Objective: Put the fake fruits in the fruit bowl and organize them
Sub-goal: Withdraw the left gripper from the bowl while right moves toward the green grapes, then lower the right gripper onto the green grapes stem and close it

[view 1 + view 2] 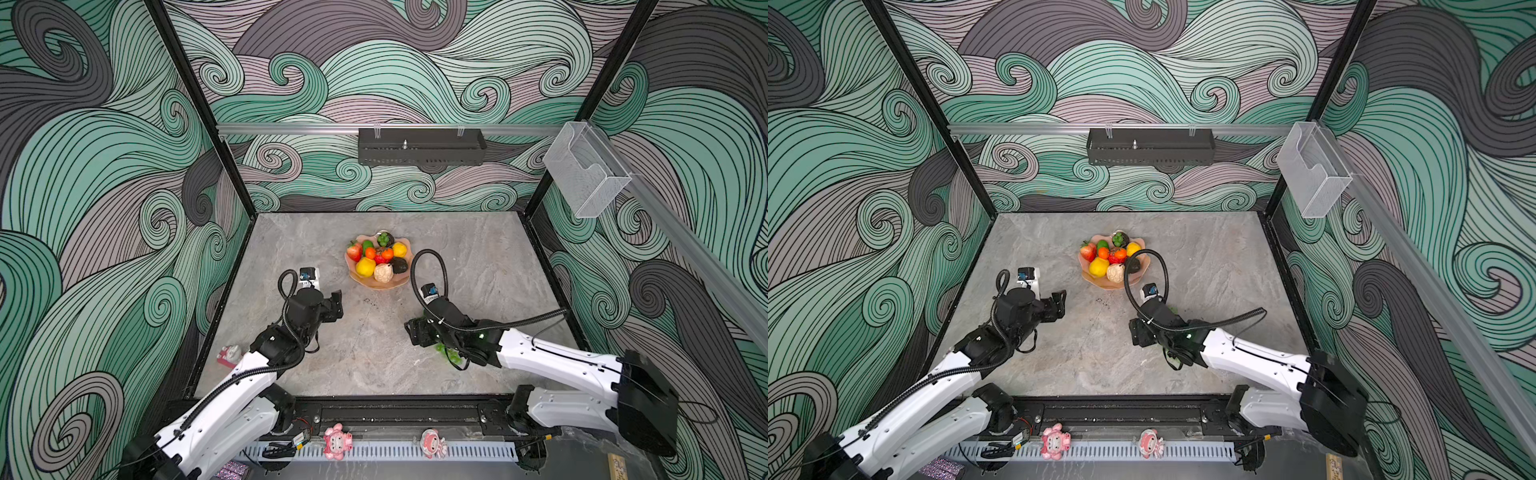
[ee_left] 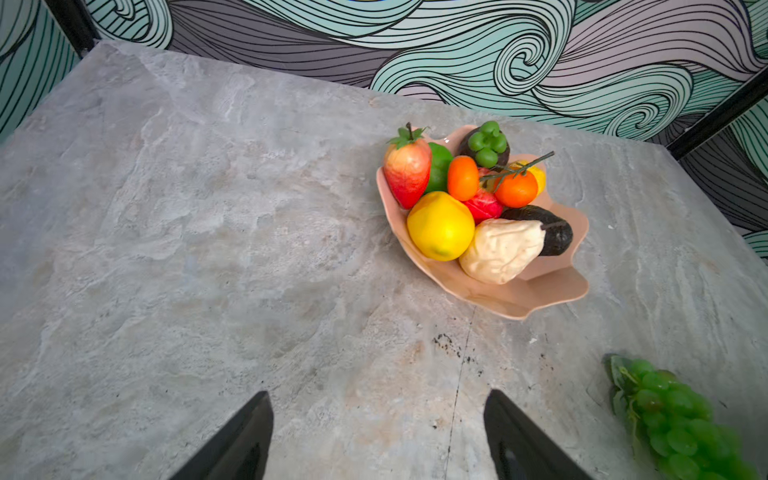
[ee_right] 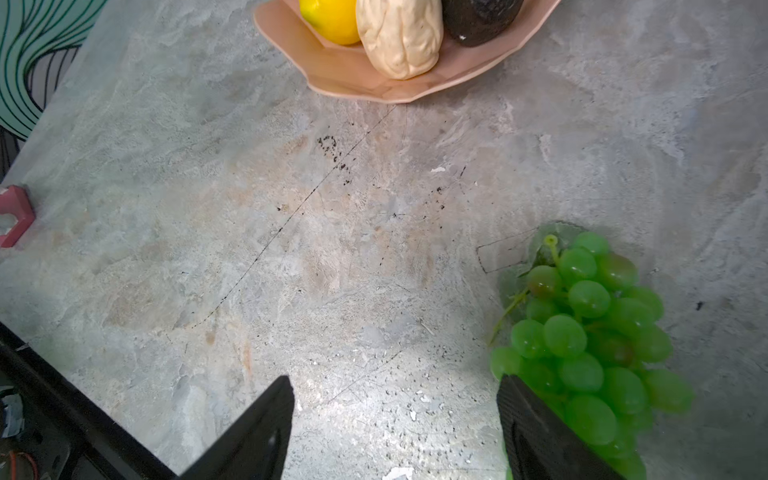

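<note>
Two arms reach in from the bottom edge of both top views, elbows bent, wrists turned toward the middle of the grey table [image 1: 332, 374]. We've got the left gripper [image 1: 338, 307] at centre left, its fingers [image 2: 245, 440] spread wide over bare stone, nothing between them. The right gripper [image 1: 410, 332] sits low at centre right, fingers [image 3: 262, 428] apart and empty too. The green grapes [image 3: 590, 332] lie on the table, lower right of the right wrist view, overlapped by one finger; whether they touch, we cannot tell. From above, the arm hides most of that bunch. The fruit bowl [image 1: 380, 286], piled with fruit, stands above centre, apart from both grippers.
</note>
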### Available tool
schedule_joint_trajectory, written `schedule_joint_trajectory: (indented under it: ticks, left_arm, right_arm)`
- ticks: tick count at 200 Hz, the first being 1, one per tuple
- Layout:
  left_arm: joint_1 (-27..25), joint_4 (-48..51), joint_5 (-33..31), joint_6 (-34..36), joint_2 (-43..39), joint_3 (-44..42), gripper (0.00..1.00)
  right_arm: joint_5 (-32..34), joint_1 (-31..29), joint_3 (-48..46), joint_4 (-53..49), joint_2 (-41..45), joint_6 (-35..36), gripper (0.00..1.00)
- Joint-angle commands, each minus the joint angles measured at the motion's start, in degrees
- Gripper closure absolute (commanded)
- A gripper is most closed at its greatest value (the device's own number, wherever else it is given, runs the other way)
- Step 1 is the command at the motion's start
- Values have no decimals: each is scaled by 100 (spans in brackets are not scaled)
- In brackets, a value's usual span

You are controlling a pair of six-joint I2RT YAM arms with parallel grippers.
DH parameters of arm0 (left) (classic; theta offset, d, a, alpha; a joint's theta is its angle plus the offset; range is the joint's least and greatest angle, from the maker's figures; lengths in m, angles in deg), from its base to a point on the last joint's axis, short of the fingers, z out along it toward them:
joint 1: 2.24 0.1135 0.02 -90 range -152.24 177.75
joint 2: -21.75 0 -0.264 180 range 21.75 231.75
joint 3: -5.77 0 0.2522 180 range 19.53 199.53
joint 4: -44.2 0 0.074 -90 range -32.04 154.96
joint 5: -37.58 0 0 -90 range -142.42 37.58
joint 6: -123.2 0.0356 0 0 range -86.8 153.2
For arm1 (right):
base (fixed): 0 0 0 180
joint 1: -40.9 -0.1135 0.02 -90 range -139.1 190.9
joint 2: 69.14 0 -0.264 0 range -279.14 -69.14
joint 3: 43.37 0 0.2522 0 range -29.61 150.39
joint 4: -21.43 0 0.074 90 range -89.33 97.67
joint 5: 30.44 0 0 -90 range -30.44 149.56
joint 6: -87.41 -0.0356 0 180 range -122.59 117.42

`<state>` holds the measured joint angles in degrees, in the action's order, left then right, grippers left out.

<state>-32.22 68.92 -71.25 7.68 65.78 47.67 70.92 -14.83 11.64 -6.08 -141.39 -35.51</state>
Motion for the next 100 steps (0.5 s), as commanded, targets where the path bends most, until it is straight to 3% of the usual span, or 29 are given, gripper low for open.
schedule_joint_trajectory:
  ticks: [1,37,72,100]
  left_arm:
    - [53,-272,-220,-136,-300,-227,17]
    - [53,-450,-177,167,-652,-596,16]
    - [51,-331,-340,108,-758,-599,15]
    - [53,-299,-346,108,-722,-582,15]
  right_arm:
    - [-14,-21,318,-325,-449,-204,25]
    - [127,-107,799,-652,-1247,-284,29]
    - [734,-280,1360,-1419,-1850,-445,30]
    - [842,-303,1628,-1764,-2183,-582,33]
